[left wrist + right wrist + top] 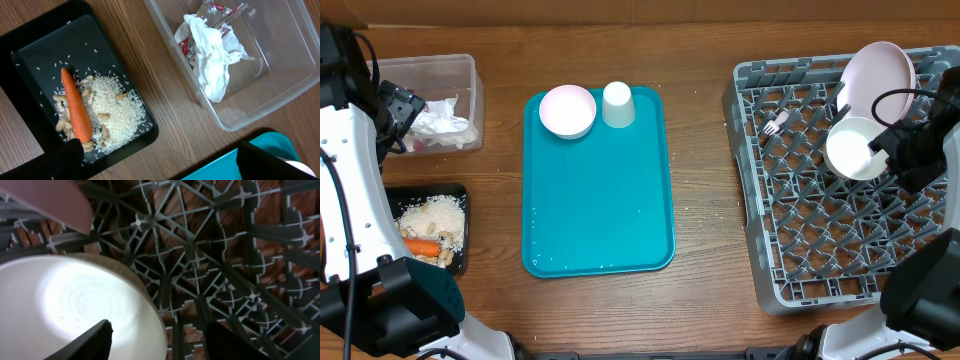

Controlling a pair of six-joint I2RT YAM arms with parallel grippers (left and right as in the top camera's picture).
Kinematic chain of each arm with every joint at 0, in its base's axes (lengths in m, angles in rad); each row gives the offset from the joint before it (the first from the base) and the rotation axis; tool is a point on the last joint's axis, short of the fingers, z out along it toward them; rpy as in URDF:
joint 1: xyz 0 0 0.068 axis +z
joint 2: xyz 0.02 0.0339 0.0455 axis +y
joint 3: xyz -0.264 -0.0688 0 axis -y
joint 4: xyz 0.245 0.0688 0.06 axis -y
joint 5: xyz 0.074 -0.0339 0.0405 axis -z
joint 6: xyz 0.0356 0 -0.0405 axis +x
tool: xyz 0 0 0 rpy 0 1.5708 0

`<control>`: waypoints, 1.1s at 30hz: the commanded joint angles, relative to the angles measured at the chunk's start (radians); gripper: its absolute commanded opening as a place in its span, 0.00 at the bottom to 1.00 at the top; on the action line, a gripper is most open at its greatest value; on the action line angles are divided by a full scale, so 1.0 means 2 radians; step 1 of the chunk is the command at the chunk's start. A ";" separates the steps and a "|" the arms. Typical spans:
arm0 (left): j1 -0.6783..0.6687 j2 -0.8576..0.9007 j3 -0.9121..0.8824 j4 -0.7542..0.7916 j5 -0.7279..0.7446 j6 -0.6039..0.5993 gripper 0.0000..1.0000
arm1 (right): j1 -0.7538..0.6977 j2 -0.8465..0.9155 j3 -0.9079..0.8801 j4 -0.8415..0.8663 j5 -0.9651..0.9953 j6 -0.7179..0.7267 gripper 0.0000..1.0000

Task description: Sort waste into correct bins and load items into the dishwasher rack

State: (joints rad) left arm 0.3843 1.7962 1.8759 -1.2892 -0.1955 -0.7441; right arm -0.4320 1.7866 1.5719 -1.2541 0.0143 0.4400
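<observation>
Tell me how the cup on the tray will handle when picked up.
The cup looks small, so probably light. Its smooth white wall may be slippery. Round and standing on end, it could tip and roll if pushed.

Through the right wrist camera the bowl [75, 305] is glaring into a blurred white and running off the left and bottom edges, and the plate [45, 200] is showing only as 1 blurred corner. Overhead, the right arm [925, 145] is covering part of the dishwasher rack [800, 240]; the fork [775, 124] is looking too small to detail. A napkin [212, 60] is hiding part of the wrapper [184, 47].
</observation>
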 commanded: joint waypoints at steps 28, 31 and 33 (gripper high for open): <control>-0.002 -0.001 0.003 0.000 -0.007 0.006 1.00 | 0.000 0.013 -0.043 0.067 0.000 0.005 0.44; -0.002 -0.001 0.003 0.000 -0.007 0.006 1.00 | 0.000 0.013 -0.047 0.073 0.000 0.005 0.34; -0.002 -0.001 0.003 0.000 -0.007 0.006 1.00 | 0.000 0.013 -0.047 0.074 0.000 0.005 0.25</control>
State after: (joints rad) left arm 0.3840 1.7962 1.8759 -1.2892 -0.1955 -0.7441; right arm -0.4320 1.8095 1.4796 -1.1179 0.0139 0.4480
